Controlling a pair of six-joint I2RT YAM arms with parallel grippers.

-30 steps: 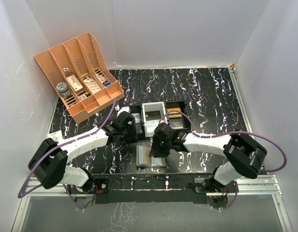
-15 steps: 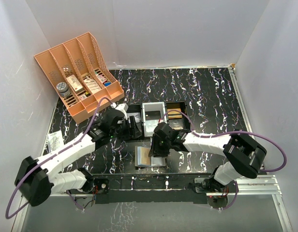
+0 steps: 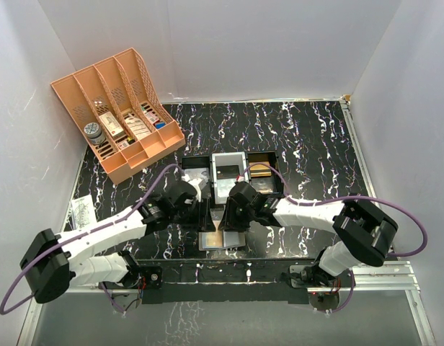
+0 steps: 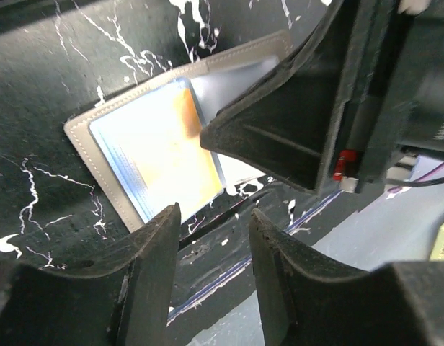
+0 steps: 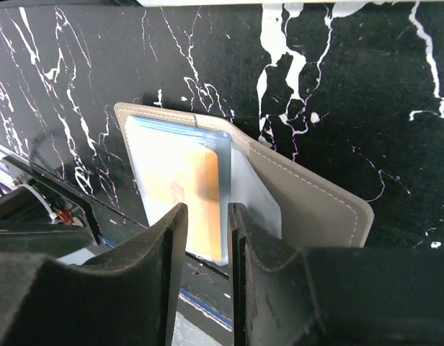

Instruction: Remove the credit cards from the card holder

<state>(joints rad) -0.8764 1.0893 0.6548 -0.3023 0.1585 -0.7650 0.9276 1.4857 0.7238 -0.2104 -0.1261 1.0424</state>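
The card holder (image 3: pixel 207 242) lies open and flat at the table's near edge, its grey panel (image 5: pixel 316 202) spread to one side. A gold-orange credit card (image 5: pixel 186 184) sits inside its shiny clear sleeve (image 4: pixel 146 148). My right gripper (image 5: pixel 206 213) points down onto the sleeve's edge, jaws narrowly apart, with the card showing through the gap and nothing pinched. My left gripper (image 4: pixel 215 216) hovers just left of the holder, open and empty, close to the right gripper's fingers (image 4: pixel 280 137). Other cards in the holder are hidden.
Behind the holder stand a black tray (image 3: pixel 195 167), a white tray (image 3: pixel 229 160) with a dark flat piece and a black tray (image 3: pixel 278 169) with a gold flat piece. The peach rack (image 3: pixel 117 108) with small boxes stands at the back left. The table's front edge (image 4: pixel 229 281) runs just beyond the holder.
My left arm has swung forward from near the black tray to the holder's left side, its jaws widening and then narrowing. The right gripper stays over the holder, slightly narrower.
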